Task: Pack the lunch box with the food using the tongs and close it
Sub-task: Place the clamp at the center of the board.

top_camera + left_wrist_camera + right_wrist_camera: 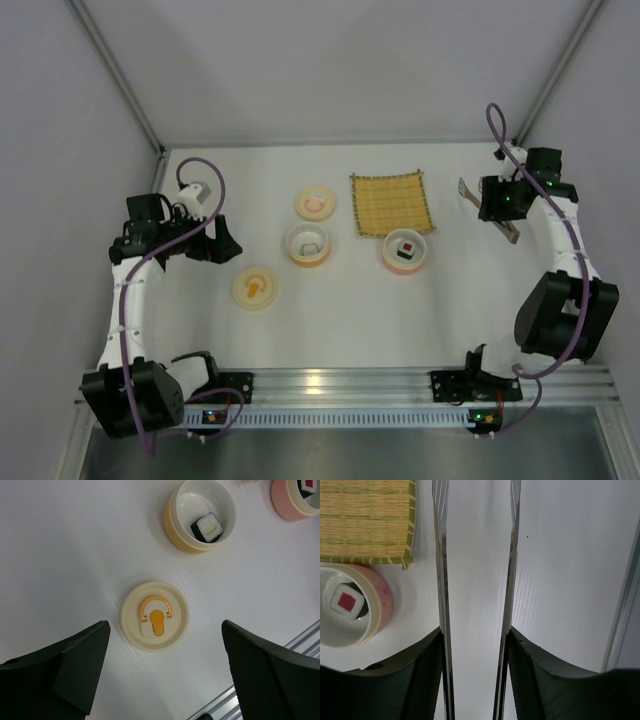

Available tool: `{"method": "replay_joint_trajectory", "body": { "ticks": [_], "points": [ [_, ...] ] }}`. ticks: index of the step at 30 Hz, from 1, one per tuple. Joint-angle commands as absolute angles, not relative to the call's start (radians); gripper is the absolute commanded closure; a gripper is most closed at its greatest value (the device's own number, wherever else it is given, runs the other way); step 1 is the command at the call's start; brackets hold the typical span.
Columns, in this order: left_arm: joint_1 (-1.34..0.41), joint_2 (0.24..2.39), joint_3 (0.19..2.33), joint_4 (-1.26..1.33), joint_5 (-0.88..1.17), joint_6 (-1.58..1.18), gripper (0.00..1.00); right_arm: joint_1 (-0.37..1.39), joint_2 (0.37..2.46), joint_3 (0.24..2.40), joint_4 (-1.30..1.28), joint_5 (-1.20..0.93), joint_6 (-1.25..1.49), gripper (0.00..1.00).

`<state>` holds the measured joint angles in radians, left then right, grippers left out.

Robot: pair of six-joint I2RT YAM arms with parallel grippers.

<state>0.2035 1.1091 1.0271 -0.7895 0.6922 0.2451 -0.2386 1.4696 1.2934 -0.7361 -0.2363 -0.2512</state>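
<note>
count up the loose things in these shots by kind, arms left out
containers: 2 (orange container, pink container)
lids: 2 (orange-marked lid, pink-marked lid)
food pieces: 2 (pale-centred piece, red-centred piece)
woven mat: 1
tongs: 1
total: 8

A white table carries five things: a yellow woven mat at the back, a pink bowl just before it, an orange bowl to the left, and two round lids, a pink-marked lid and an orange-marked lid.
</note>
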Motion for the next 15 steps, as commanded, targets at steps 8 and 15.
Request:
{"method": "replay_joint_trajectory", "body": {
  "ticks": [8,15],
  "points": [
    [0.210,1.147,1.045,-0.735,0.707,0.219,0.02,-0.261,1.712,1.359,-0.508,-0.178,-0.233,0.49],
    [0.209,1.147,1.048,-0.747,0.686,0.239,0.02,-0.259,1.842,1.420,-0.485,-0.166,-0.221,0.46]
  ]
}}
